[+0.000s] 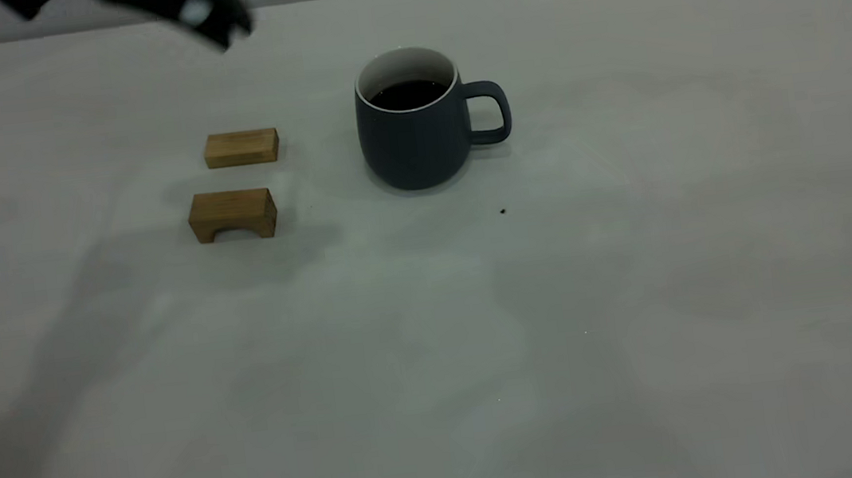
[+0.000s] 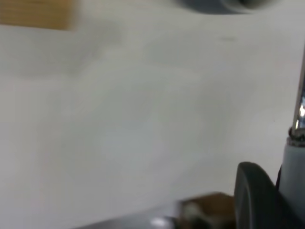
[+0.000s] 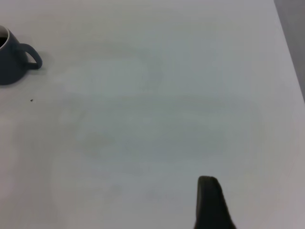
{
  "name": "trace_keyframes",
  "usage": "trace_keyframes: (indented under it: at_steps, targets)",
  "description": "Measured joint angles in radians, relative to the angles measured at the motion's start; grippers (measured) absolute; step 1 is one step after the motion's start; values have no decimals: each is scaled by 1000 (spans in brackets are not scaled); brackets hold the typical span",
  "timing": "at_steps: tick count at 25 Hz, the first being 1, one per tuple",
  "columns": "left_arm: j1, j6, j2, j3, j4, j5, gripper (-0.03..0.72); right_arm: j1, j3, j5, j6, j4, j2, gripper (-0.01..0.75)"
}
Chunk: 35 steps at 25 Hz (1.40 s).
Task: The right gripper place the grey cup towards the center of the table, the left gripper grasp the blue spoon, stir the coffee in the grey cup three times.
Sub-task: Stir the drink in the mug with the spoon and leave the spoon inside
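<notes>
The grey cup (image 1: 415, 140) stands upright near the middle of the table (image 1: 640, 287), its handle pointing right and dark coffee (image 1: 410, 95) inside. The cup also shows in the right wrist view (image 3: 12, 64). My left gripper (image 1: 208, 15) hangs high over the far left, well away from the cup. In its wrist view, the blue spoon (image 2: 294, 160) lies against the black finger (image 2: 252, 195), its metal neck pointing away, so the left gripper (image 2: 281, 191) looks shut on it. My right gripper (image 3: 228, 210) is out of the exterior view; one lone finger (image 3: 209, 200) shows over bare table.
Two tan wooden blocks lie left of the cup: a flat one (image 1: 241, 148) behind and an arched one (image 1: 232, 214) in front. A tiny dark speck (image 1: 502, 212) sits in front of the cup's handle. The table's right edge (image 3: 290, 57) shows in the right wrist view.
</notes>
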Motion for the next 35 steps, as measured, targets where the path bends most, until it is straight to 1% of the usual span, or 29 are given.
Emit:
trace_keyframes:
  at_steps: [4, 6, 8, 11, 14, 16, 19, 21, 25, 27, 29, 31, 35]
  targets:
    - [0, 3, -6, 1, -290, 78, 127, 0, 0, 0, 0, 0, 0, 511]
    - [0, -39, -6, 1, -398, 119, 127, 0, 0, 0, 0, 0, 0, 511]
    - [0, -97, -6, 1, -470, 126, 127, 0, 0, 0, 0, 0, 0, 511]
    - [0, -244, -6, 1, -551, 62, 127, 0, 0, 0, 0, 0, 0, 511]
    - [0, -469, 1, 1, -641, 3, 127, 0, 0, 0, 0, 0, 0, 511]
    - [0, -612, 16, 1, -671, -27, 127, 0, 0, 0, 0, 0, 0, 511]
    - [-6, -762, 50, 1, -695, -65, 127, 0, 0, 0, 0, 0, 0, 511]
    - [-17, -830, 80, 1, -732, -87, 127, 0, 0, 0, 0, 0, 0, 511]
    - [-35, -845, 143, 2, -837, -133, 127, 0, 0, 0, 0, 0, 0, 510]
    - [-37, -796, 175, 2, -928, -147, 127, 0, 0, 0, 0, 0, 0, 510]
    - [-37, -701, 208, 2, -1037, -158, 127, 0, 0, 0, 0, 0, 0, 510]
    - [-37, -650, 250, -14, -1074, -167, 127, 0, 0, 0, 0, 0, 0, 510]
    - [-36, -645, 344, -80, -1089, -164, 127, 0, 0, 0, 0, 0, 0, 510]
